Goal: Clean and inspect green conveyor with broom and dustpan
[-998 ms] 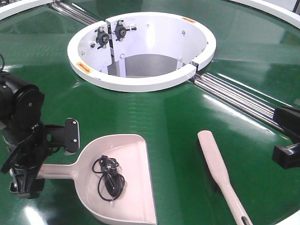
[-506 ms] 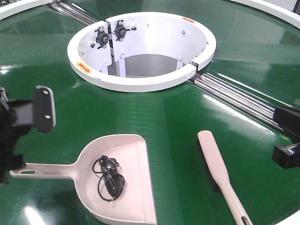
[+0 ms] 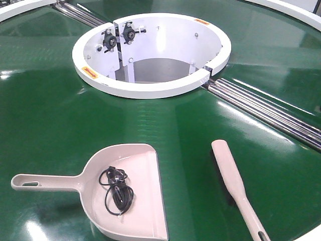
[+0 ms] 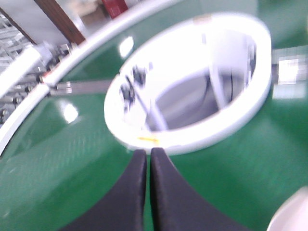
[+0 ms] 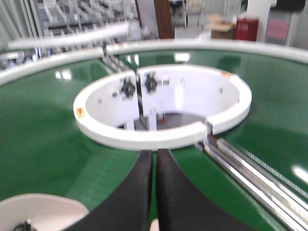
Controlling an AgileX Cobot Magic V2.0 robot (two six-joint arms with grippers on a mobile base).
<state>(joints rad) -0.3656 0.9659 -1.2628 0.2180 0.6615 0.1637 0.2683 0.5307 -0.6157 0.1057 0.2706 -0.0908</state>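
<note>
Both arms have withdrawn from the front view since the earlier frames. Left hand (image 4: 148,192) is clenched, fingers pressed together, grasping nothing; its view is blurred. Right hand (image 5: 154,192) is likewise closed and empty. Dustpan (image 3: 128,193) lies flat on the green conveyor (image 3: 185,125), handle pointing left, a coiled black cable (image 3: 118,191) inside. Broom (image 3: 235,188) lies well apart to its right, handle end cut off by the frame. White hub ring (image 3: 150,88) sits beyond.

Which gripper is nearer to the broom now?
Probably right: the right gripper sits over the broom side, dustpan at its lower left. The left gripper sits beyond the dustpan, no broom in its view.
</note>
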